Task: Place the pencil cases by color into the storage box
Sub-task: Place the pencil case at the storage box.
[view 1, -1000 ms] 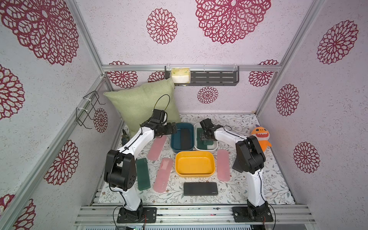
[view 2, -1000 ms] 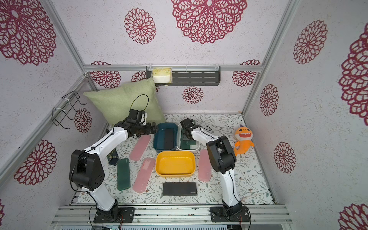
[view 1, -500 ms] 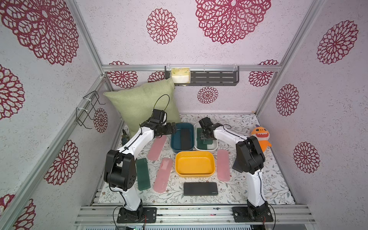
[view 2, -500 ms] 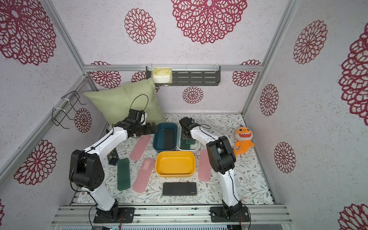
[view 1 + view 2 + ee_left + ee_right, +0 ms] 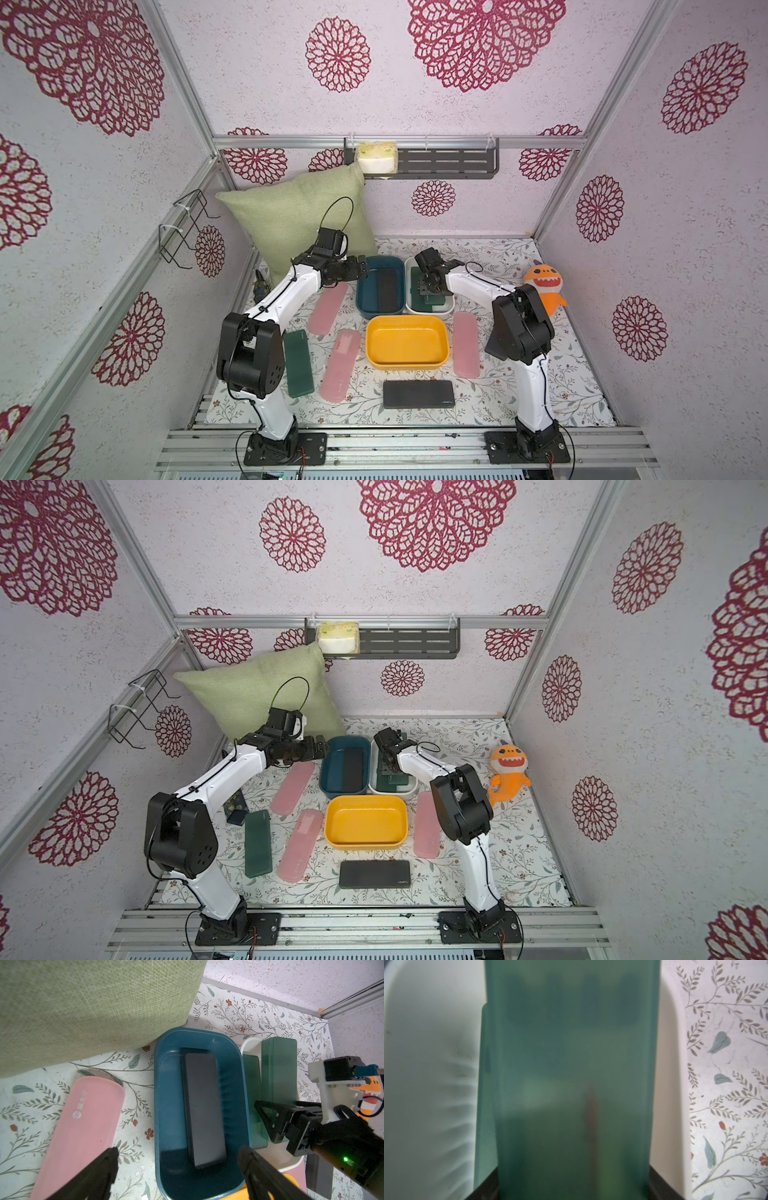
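Pencil case (image 5: 278,1076), a green one, hangs clamped across its width by the right fingers (image 5: 268,1120), directly over the white bin (image 5: 249,1045). Its long axis runs along that bin's length, above another green case (image 5: 250,1084) lying inside. Left fingers (image 5: 104,1167) stand wide and empty by the blue bin (image 5: 162,1105) alongside. Lowering straight down should seat it.

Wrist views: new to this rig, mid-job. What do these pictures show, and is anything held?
Two white robot arms work a floral table, seen whole in both top views; each wrist camera rides one arm. The left claw hangs open near the dark blue bin, which holds a flat black pencil case. The right claw is shut on a translucent dark green pencil case over the white bin. The yellow bin is empty. Lying loose: three translucent pink cases, another green case, two more black cases.
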`<state>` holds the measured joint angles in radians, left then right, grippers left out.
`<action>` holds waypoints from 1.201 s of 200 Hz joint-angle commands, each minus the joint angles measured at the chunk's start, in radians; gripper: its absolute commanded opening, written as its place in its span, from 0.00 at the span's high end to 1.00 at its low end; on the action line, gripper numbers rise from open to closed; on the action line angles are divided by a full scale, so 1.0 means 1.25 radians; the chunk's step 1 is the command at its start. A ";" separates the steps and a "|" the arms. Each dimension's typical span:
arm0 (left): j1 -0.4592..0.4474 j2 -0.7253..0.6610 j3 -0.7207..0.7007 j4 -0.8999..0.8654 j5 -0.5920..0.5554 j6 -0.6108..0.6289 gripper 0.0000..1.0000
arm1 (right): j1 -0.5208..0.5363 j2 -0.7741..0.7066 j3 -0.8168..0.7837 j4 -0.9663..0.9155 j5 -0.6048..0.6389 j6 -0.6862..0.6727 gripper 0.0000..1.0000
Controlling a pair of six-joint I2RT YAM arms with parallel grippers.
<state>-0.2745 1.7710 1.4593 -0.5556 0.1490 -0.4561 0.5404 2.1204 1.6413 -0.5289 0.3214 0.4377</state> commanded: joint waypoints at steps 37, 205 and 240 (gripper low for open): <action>0.005 -0.014 -0.002 -0.008 0.009 0.011 0.03 | 0.005 -0.007 0.023 -0.001 0.020 -0.004 0.34; 0.005 -0.006 0.012 -0.029 0.018 0.028 0.03 | 0.008 -0.032 0.087 -0.098 -0.010 -0.002 0.41; 0.006 -0.004 0.013 -0.027 0.018 0.028 0.02 | 0.012 -0.036 0.084 -0.108 -0.012 -0.003 0.42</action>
<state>-0.2745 1.7710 1.4593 -0.5713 0.1673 -0.4370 0.5423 2.1208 1.7218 -0.6407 0.3019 0.4377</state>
